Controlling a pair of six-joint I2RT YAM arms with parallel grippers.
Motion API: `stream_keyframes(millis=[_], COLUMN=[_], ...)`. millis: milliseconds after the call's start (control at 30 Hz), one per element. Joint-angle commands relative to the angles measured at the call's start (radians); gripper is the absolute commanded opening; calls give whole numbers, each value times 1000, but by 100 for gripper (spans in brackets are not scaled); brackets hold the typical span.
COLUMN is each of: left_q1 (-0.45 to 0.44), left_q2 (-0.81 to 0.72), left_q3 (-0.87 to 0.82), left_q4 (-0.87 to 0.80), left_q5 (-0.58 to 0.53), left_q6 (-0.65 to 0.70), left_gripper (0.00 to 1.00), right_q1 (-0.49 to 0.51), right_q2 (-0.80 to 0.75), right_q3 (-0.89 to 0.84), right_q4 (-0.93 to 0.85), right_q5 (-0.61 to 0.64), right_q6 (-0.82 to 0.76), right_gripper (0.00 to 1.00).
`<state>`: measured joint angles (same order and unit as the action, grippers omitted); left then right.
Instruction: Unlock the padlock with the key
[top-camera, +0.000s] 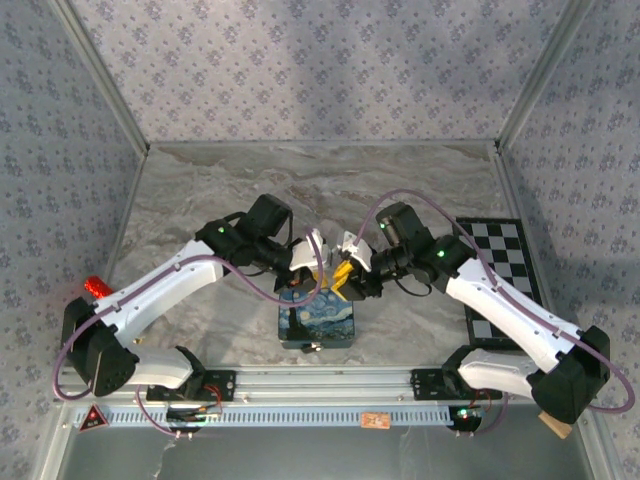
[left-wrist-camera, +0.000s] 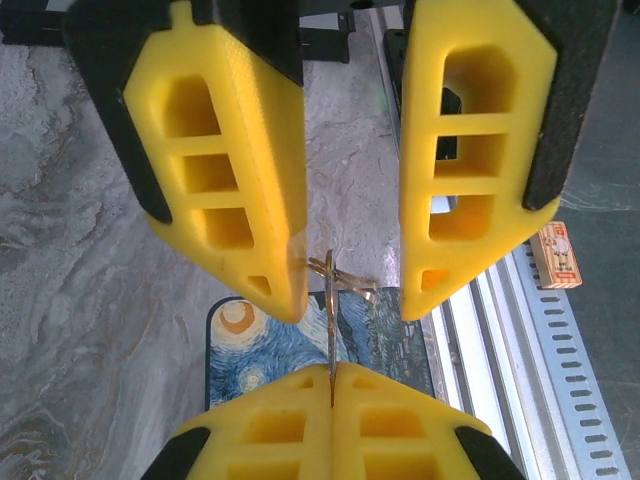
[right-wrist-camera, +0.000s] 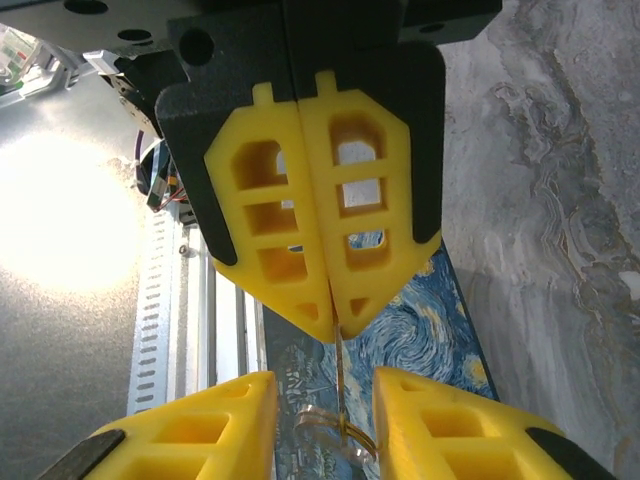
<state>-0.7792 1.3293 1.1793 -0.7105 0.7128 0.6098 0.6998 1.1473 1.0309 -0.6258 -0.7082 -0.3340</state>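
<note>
Padlock (top-camera: 293, 318), dim in the top view, looks to us like a small metal piece at the front edge of the blue box (top-camera: 325, 328). On the left, the left gripper (left-wrist-camera: 331, 372) is pinched tight on the key (left-wrist-camera: 331, 340), which its wrist view gives us edge-on. The right wrist view adds the ring (right-wrist-camera: 322, 425), between the parted jaws of the right gripper (right-wrist-camera: 325, 378). We see a grey marbled table (top-camera: 200, 200), flowered walls (top-camera: 300, 70) and a checkerboard (top-camera: 500, 270) far right.
</note>
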Motion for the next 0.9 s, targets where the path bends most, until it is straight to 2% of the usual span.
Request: stream_keyframes(millis=[0, 300, 567, 800, 867], left_q1=[-6, -8, -10, -11, -10], left_q2=[-27, -34, -47, -54, -60], left_q3=[-7, -12, -21, -25, -32], left_q4=[-6, -7, -5, 15, 26], left_q5=[10, 18, 22, 14, 10], left_q6=[20, 26, 32, 27, 24], left_gripper=[0, 0, 0, 0, 1], right_q1=[-4, -4, -1, 13, 17], right_q2=[-25, -20, -17, -11, -8], right_q3=[6, 11, 14, 17, 17], right_q4=[-26, -29, -34, -37, -35], right_q5=[-5, -30, -49, -57, -54], right_q6=[-9, -12, -17, -17, -15], right_gripper=[36, 26, 10, 0, 0])
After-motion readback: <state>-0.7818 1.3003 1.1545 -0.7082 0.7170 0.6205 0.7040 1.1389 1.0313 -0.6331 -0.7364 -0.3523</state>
